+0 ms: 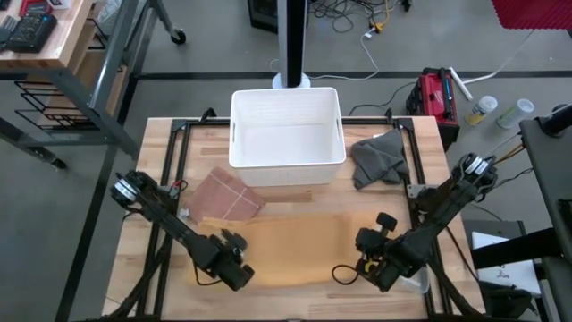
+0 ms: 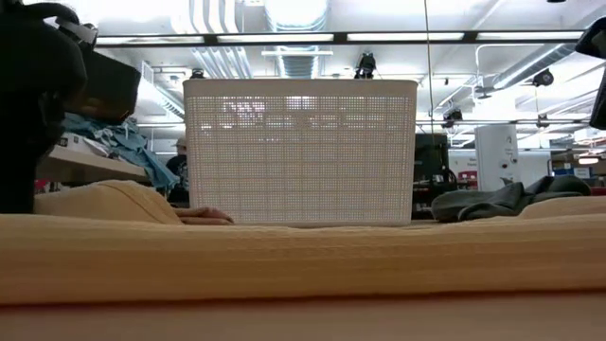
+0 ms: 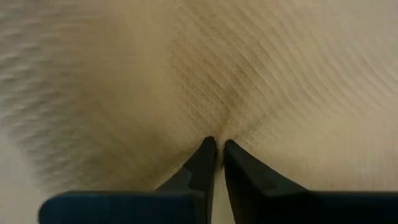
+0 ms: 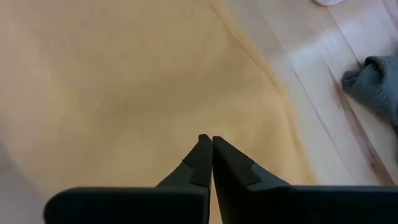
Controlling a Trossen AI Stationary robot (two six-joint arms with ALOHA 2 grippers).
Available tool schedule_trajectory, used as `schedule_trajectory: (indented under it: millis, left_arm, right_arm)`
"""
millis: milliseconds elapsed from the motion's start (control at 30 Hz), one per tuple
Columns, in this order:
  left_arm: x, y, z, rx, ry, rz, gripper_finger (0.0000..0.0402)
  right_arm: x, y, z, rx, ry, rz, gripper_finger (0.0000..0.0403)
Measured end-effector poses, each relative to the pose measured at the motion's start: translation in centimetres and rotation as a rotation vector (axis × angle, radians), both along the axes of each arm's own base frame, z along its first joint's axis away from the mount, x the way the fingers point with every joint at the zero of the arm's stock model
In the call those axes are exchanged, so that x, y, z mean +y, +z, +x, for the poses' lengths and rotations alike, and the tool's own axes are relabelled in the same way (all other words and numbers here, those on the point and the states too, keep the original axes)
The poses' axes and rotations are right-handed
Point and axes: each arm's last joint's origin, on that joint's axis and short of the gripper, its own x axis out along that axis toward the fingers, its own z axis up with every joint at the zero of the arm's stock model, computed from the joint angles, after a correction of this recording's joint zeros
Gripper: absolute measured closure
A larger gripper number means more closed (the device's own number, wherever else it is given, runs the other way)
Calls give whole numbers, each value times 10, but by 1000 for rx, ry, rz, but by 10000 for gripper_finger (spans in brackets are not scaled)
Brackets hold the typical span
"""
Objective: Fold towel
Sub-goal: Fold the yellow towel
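Wood table [image 1: 161, 148]: yellow towel [image 1: 295, 246] lies flat at near centre, white basket [image 1: 286, 125] beyond it. Left gripper [image 1: 234, 268] pinches the towel's near left edge, fingers closed on cloth. Right gripper [image 1: 368, 266] hovers above its near right edge, fingers closed on nothing.

Tan towel [image 1: 286, 246] flat at lower centre of table [image 1: 424, 170]. Left end effector [image 1: 239, 268] on its lower-left edge, right end effector [image 1: 362, 266] above lower-right edge. White basket [image 1: 286, 125] top centre, pink cloth [image 1: 228, 195] centre-left, grey cloth [image 1: 377, 159] centre-right.
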Motion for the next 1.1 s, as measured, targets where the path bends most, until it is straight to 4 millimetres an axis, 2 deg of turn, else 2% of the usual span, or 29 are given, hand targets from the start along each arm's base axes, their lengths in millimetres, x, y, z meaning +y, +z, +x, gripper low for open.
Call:
schedule_trajectory:
  millis: [167,333,467,633,767,900,1000,1100]
  left_arm:
    - [-1,8,-23,187,58,-29,390]
    - [-12,20,-33,133,56,-59,400]
    - [-23,39,-29,23,41,-70,396]
    - [-36,65,-5,-335,-95,60,400]
    - [-36,74,22,-503,-202,197,400]
    - [-26,70,54,-539,-258,255,399]
    - [-15,57,78,-534,-309,265,400]
    - [-1,39,91,-428,-339,150,399]
  right_arm:
    - [2,-20,10,21,-26,-20,401]
    - [9,-43,31,15,8,45,401]
    - [8,-44,45,9,42,60,401]
    - [2,-24,43,-6,63,67,401]
    - [0,-3,25,-5,54,92,402]
    - [-3,10,3,5,-12,125,402]
    - [-1,6,-5,23,-65,160,402]
    - [-2,-5,-9,66,-74,174,402]
